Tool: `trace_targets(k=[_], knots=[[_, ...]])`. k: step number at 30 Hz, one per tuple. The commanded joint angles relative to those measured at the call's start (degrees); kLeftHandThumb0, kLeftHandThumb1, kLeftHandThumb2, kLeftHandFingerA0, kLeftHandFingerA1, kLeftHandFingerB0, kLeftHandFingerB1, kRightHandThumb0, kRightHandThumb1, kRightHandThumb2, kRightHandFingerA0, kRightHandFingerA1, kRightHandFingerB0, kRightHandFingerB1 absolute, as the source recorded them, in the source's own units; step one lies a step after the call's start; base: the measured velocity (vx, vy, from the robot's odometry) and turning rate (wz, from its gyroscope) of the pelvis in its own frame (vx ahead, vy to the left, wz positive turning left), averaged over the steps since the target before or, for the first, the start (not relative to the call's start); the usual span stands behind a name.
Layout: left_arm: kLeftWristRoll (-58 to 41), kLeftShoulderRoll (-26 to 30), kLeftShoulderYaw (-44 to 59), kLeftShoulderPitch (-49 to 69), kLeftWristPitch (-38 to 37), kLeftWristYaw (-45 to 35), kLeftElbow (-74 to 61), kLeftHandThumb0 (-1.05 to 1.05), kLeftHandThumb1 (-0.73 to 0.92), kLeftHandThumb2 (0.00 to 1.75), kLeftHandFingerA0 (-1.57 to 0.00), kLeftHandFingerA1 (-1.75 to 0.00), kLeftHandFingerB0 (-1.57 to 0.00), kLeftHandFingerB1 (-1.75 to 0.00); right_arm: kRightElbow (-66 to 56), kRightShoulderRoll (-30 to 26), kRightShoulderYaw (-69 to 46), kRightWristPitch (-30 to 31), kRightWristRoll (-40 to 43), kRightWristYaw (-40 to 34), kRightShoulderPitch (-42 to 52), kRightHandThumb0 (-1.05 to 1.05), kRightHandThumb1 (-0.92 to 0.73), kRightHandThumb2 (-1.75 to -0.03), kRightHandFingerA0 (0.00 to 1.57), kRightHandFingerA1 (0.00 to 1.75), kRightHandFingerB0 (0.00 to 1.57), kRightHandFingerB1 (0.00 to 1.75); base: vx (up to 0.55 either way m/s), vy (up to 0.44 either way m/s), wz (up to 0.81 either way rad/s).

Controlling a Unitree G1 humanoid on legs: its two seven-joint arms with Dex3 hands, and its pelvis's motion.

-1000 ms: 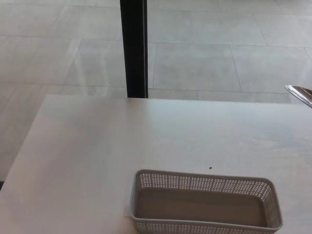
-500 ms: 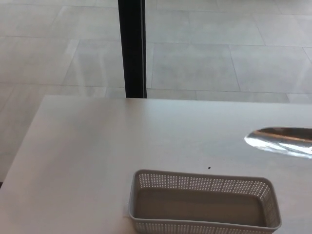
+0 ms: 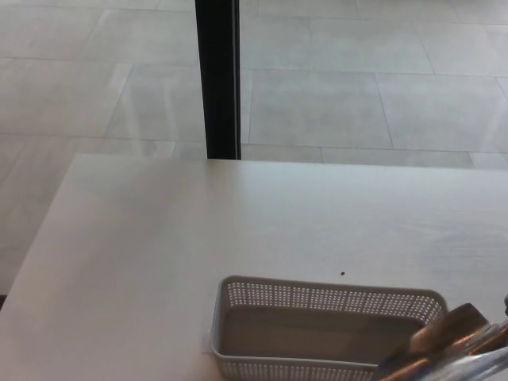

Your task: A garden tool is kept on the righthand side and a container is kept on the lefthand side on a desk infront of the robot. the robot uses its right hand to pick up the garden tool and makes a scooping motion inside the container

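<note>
From my head view, the pale, wood-grained rectangular worktop (image 3: 198, 230) fills the lower part of the frame, its far edge straight and its left edge slanting toward me. The grey perforated plastic basket (image 3: 317, 329) sits at the near edge of the picture, right of centre, the wall below its near rim cut off by the frame. Over the basket's near right corner hangs the shiny metal blade of my garden trowel (image 3: 444, 345), blurred, coppery in its reflections, overlapping the right rim; I cannot tell whether it touches the bottom. Neither of my hands shows, so I cannot tell how my right hand grips. Left of and beyond the basket the worktop is open. A black upright post (image 3: 217, 79) stands beyond the far edge on grey floor tiles (image 3: 357, 95).
</note>
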Motion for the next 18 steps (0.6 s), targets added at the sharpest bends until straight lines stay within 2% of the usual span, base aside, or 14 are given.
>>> trace_targets(k=[1,2,3,5,6,7,9,11,13,14,15,16,17,18], knots=[[-0.07,2.14,0.05,-0.09,0.39,-0.54,0.16,-0.55,0.67,0.59,-0.52,-0.65,-0.48,-0.48,-1.50,-2.71,-0.17,-4.19,-5.67,-1.48,-2.13,-0.34,-0.65,-0.69,0.91,1.61,0.88,0.99,0.00,0.000,0.00],[-0.35,2.15,0.24,-0.12,0.48,-0.85,0.09,-0.53,0.66,0.60,-0.51,-0.64,-0.48,-0.49,-1.66,-2.75,-0.37,-3.79,-5.31,-0.22,-2.15,-0.32,-0.68,-0.67,0.90,1.69,0.82,1.11,0.00,0.000,0.00],[-0.66,2.09,0.47,-0.22,0.52,-1.18,0.09,-0.53,0.66,0.60,-0.51,-0.64,-0.48,-0.49,-1.92,-2.88,-0.65,-3.29,-4.90,1.13,-2.03,-0.32,-0.68,-0.67,0.90,1.69,0.82,1.11,0.00,0.000,0.00],[-0.34,1.94,0.17,0.04,0.03,-0.77,-0.09,-0.56,0.66,0.59,-0.53,-0.68,-0.49,-0.50,-2.64,-3.07,-0.74,-1.82,-5.70,3.11,-2.01,-0.34,-0.67,-0.70,0.88,1.59,0.91,0.77,0.00,0.000,0.00],[-0.39,1.97,0.20,0.11,0.35,-0.98,-0.07,-0.56,0.66,0.60,-0.53,-0.69,-0.49,-0.51,-3.45,-2.94,-1.25,-0.17,-5.26,4.94,-1.21,-0.35,-0.68,-0.65,0.93,1.56,0.93,0.67,0.00,0.000,0.00],[-0.38,2.23,0.03,0.43,0.34,-1.74,-0.54,-0.55,0.68,0.60,-0.48,-0.68,-0.44,-0.50,-5.65,-2.64,-2.03,3.99,-6.02,8.31,0.00,-0.37,-0.70,-0.62,0.94,1.61,0.92,0.66,0.00,0.000,0.00],[-0.49,2.13,0.15,0.76,0.21,-1.85,-0.51,-0.56,0.66,0.60,-0.48,-0.62,-0.45,-0.47,-6.89,-2.52,-2.73,5.93,-5.23,11.55,1.23,-0.36,-0.72,-0.61,0.96,1.56,0.90,0.62,0.00,0.000,0.00],[-0.37,2.01,0.19,0.79,-0.08,-1.63,-0.01,-0.56,0.67,0.60,-0.49,-0.60,-0.47,-0.46,-7.76,-2.34,-3.05,7.20,-4.88,14.23,1.68,-0.36,-0.74,-0.68,0.90,1.58,0.84,0.58,0.00,0.000,0.00],[-0.02,1.93,-0.07,0.73,-0.42,-1.31,0.16,-0.56,0.68,0.60,-0.47,-0.60,-0.45,-0.46,-7.33,-1.55,-3.49,7.43,-3.44,14.73,1.96,-0.38,-0.73,-0.69,0.91,1.60,0.87,0.64,0.00,0.000,0.00],[0.15,1.98,-0.25,0.72,-0.51,-1.78,0.32,-0.56,0.68,0.60,-0.45,-0.58,-0.44,-0.44,-7.16,-0.82,-4.13,8.05,-0.59,16.28,2.69,-0.38,-0.76,-0.62,0.95,1.64,0.85,0.82,0.00,0.000,0.00],[0.16,1.98,-0.29,0.70,-0.53,-1.83,0.34,-0.56,0.68,0.60,-0.45,-0.58,-0.44,-0.44,-7.28,-0.68,-4.37,8.17,-0.25,16.67,2.85,-0.38,-0.76,-0.62,0.95,1.64,0.85,0.82,0.00,0.000,0.00],[0.02,1.89,-0.19,0.63,-0.39,-1.77,0.36,-0.56,0.68,0.60,-0.44,-0.58,-0.44,-0.44,-7.09,-0.32,-4.59,8.31,1.02,17.82,2.72,-0.36,-0.73,-0.66,0.89,1.70,0.81,1.02,0.00,0.000,0.00],[-0.15,1.81,-0.05,0.59,-0.23,-1.70,0.36,-0.56,0.68,0.60,-0.44,-0.58,-0.44,-0.44,-6.74,0.09,-4.69,8.43,2.56,19.04,2.48,-0.36,-0.73,-0.66,0.89,1.70,0.81,1.02,0.00,0.000,0.00],[-0.56,1.71,0.33,0.61,0.40,-1.40,0.42,-0.55,0.66,0.60,-0.48,-0.61,-0.47,-0.47,-5.56,0.66,-5.03,7.76,6.75,21.07,1.80,-0.28,-0.70,-0.66,0.90,1.72,0.73,1.28,0.00,0.000,0.00]])
